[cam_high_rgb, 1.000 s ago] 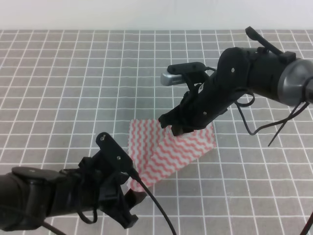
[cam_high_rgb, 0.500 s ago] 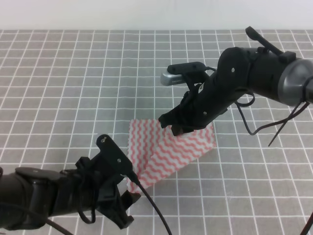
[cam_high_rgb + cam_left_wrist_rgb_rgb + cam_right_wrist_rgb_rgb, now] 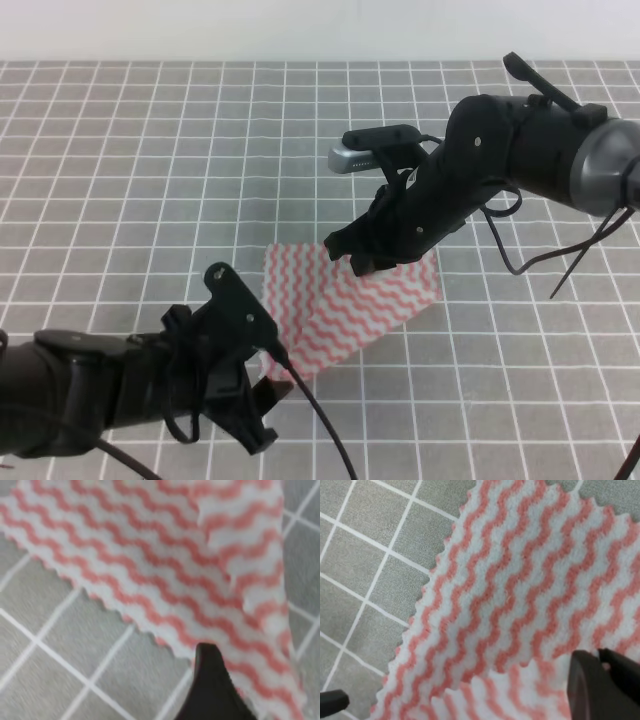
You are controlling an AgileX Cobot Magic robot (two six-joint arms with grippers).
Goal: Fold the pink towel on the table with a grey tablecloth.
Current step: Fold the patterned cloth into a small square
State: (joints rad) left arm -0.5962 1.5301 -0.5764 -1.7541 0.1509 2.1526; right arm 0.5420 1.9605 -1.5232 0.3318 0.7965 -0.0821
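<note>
2 grippers work the pink towel (image 3: pixel 345 305) on the counter (image 3: pixel 150 170): right gripper (image 3: pixel 357 262) jaws are open over its folded-over edge; left gripper (image 3: pixel 262 395) jaws' state unclear.

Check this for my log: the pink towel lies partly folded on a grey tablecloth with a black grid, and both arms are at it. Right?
One detail is wrong: the grid lines on the grey tablecloth are white, not black, as the exterior high view shows. The rest holds: the pink towel lies partly folded, with the right gripper at its far edge and the left gripper at its near corner.
</note>
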